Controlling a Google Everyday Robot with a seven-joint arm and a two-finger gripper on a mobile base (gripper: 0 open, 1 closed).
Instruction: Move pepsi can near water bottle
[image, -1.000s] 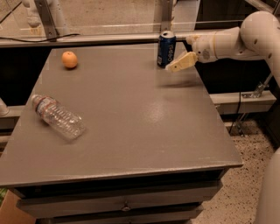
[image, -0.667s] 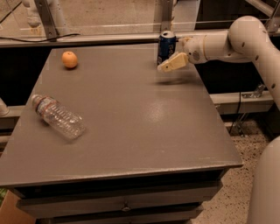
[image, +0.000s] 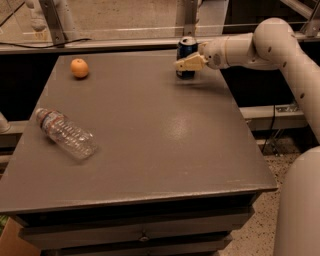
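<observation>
At the far edge of the surface (image: 150, 125), toward the right of my camera view, the pepsi can (image: 187, 48) stands upright with its silver top showing and its dark blue side facing me. The gripper (image: 183, 63) sits right at the can, its cream-coloured tip crossing in front of the can's middle and pointing to the left of the view. From this angle I cannot tell whether the gripper is open or closed, or whether it actually has hold of the can. The can's base appears to rest on the surface, just below the gripper.

The arm (image: 265, 42) comes in from the right of the view, a pale rounded tube running roughly level above the surface's far right corner, then bending down along the right edge of the view.

The water bottle (image: 67, 134) lies on its side near the left edge of the surface, well apart from the can. Its cap end points toward the far left and its ribbed clear body angles toward me. The red-and-white label band sits near its neck.

An orange (image: 79, 68) rests at the far left of the surface, apart from both the bottle and the can.

The surface itself is a flat grey top, and below its near edge I can see a dark drawer front (image: 140, 232).
</observation>
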